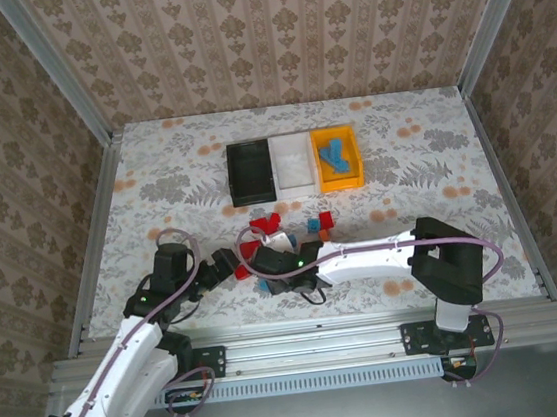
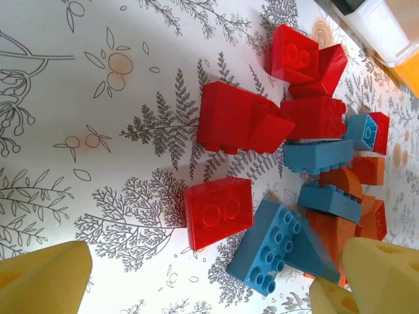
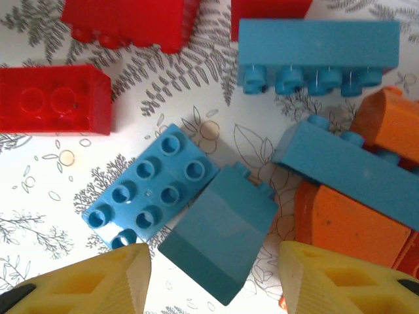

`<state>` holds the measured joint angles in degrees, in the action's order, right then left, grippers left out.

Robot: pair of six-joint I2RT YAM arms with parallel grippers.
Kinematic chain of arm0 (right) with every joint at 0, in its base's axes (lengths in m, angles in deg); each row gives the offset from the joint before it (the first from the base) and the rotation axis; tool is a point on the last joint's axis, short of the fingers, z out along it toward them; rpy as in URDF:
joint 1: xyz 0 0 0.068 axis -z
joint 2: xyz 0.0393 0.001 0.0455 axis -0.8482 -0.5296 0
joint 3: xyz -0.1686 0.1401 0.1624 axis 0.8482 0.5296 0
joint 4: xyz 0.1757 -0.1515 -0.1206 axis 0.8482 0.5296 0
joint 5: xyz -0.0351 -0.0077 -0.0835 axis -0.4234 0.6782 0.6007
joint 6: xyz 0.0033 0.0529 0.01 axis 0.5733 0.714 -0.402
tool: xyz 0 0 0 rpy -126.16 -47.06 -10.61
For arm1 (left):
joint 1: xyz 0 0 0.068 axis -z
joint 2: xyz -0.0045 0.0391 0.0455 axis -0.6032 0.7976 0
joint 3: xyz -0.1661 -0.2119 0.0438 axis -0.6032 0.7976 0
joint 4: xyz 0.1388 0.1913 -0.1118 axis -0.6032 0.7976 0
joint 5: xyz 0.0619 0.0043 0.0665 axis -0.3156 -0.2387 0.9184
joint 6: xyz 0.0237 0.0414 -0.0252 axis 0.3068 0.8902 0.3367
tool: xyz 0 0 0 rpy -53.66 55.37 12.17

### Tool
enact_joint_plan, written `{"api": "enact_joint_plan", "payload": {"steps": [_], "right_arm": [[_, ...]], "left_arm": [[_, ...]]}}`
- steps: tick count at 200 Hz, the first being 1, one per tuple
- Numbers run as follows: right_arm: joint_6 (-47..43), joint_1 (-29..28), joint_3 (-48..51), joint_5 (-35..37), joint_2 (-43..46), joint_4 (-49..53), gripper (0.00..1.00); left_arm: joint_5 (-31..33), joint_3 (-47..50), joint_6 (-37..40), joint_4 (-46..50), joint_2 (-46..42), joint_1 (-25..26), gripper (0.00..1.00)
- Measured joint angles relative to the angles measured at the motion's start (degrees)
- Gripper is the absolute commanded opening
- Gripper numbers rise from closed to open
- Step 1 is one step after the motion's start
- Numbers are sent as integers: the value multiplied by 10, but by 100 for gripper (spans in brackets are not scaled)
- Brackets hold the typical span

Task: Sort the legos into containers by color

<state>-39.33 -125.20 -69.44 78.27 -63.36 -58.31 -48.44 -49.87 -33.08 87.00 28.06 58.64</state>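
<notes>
My right gripper [image 3: 216,278] hangs over the legos [image 1: 270,220], jaws apart on either side of a blue brick [image 3: 219,232]. My left gripper [image 2: 209,284] is spread wide and empty near a red brick [image 2: 218,212].

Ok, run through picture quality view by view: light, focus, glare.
Top external: even, soft light, sharp overall, though the bricks look tiny. Left wrist: bricks crisp, white bin washed out in the corner, yellow pads slightly soft at the bottom edge. Right wrist: blue sloped brick sharp with a faint sheen and a soft shadow beside it.
</notes>
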Motion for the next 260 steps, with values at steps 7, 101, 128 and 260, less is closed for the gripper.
{"api": "enact_joint_plan", "payload": {"steps": [7,101,128,260], "right_arm": [[5,0,3,-4,0,0,57],[36,2,-7,-14,-31,-34,59],[38,10,-11,-13,-42,-41,61],[44,24,-19,-3,-55,-60,39]], "left_arm": [[-1,1,-1,-1,0,0,100],[-4,2,-1,-6,-2,0,100],[-4,2,-1,-6,-2,0,100],[-4,2,-1,-7,-2,0,100]]}}
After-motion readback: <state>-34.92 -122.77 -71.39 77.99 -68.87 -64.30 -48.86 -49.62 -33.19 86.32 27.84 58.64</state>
